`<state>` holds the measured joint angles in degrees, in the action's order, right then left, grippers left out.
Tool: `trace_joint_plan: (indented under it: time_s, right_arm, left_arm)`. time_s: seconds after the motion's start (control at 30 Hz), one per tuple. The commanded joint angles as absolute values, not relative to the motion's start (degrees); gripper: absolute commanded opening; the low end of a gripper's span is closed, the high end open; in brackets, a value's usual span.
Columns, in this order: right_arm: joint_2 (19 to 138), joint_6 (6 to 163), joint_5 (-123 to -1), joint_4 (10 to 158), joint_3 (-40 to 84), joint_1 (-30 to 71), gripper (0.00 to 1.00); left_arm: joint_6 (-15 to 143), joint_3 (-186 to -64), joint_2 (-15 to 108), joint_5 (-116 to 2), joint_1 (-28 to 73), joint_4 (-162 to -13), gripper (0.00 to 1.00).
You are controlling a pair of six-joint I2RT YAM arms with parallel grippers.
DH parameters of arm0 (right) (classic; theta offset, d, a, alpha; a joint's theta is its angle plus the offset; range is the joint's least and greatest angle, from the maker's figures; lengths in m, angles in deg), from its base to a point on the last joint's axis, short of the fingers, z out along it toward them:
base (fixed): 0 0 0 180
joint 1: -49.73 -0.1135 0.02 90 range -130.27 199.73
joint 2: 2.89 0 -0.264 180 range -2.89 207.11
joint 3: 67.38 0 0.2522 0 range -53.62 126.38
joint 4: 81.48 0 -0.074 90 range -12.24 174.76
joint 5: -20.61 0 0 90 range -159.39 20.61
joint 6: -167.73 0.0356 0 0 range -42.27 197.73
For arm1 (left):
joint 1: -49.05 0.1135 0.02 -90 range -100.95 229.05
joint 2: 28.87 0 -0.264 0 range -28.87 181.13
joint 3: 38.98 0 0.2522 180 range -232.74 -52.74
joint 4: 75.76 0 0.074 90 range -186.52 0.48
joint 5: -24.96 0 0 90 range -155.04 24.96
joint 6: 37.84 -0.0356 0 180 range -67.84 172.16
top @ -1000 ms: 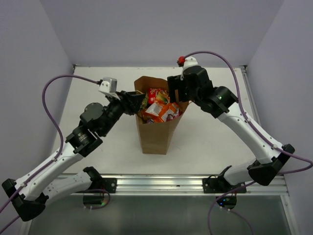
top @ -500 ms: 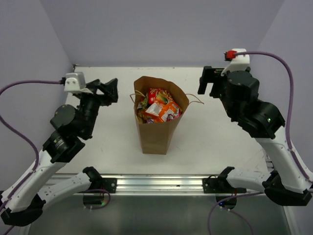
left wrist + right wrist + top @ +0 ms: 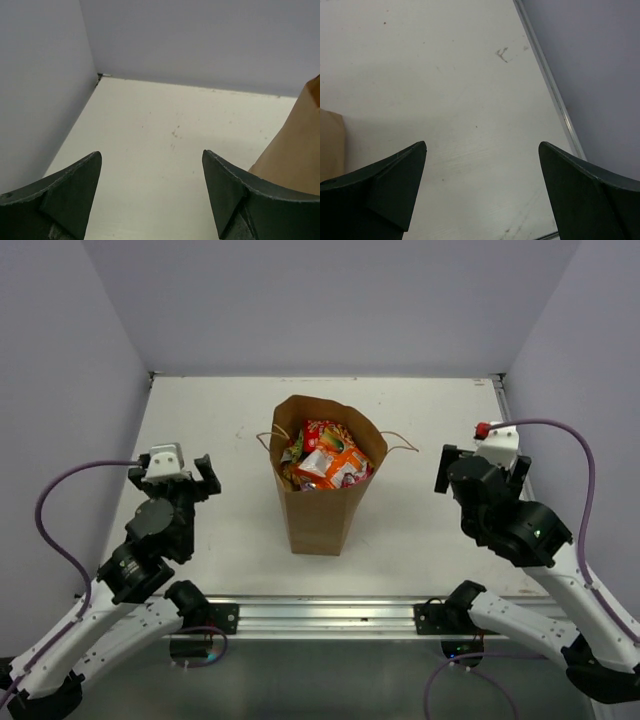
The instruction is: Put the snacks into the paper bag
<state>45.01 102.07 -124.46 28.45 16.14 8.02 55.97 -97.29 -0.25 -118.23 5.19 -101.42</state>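
1. The left claw (image 3: 175, 476) stood spread wide with nothing between its fingers, hovering above the bare white desk (image 3: 230, 420).
2. In the left wrist view, the left claw (image 3: 150, 161) showed both dark fingers (image 3: 70, 192) far apart, and only the desk surface lay in the gap between them.
3. The right claw (image 3: 484, 462) was likewise spread wide and held nothing.
4. In the right wrist view, the right claw (image 3: 482, 146) framed the bare desk, with a metal edge rail (image 3: 550, 85) ahead and to the right of it.
5. The paper bag (image 3: 320, 510) stood upright on the desk between the two claws, to the right of the left claw and to the left of the right one, well apart from both.
6. A brown side of the paper bag (image 3: 295, 145) showed just beyond the left claw's right finger, and a sliver of it (image 3: 331, 137) showed past the right claw's left finger.
7. The snacks (image 3: 325, 460) sat inside the bag's open mouth, packed together, with orange, red and green packets uppermost.
8. The bag's thin handles (image 3: 400, 445) hung outward on each side, one toward each claw.
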Motion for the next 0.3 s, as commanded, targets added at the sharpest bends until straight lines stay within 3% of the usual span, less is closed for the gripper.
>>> trace_joint_plan:
  time_s: [0.0,0.1,0.2,0.27]
  right_arm:
    - [41.33,109.36,-128.27,28.17,12.57,7.90,0.99]
    - [40.97,110.68,-129.15,25.71,13.00,7.81,0.98]
    - [41.32,109.90,-129.59,24.82,14.23,7.90,0.89]
    - [41.85,110.16,-129.59,23.86,15.20,7.90,0.94]
  left_arm:
    - [57.51,-94.84,-2.07,-118.93,7.03,-101.38,0.85]
    - [57.61,-96.50,-1.54,-117.43,8.09,-102.18,0.85]
    - [56.90,-97.30,-0.83,-117.69,8.35,-101.39,0.85]
    - [57.34,-97.30,-0.39,-117.08,8.70,-101.65,0.85]
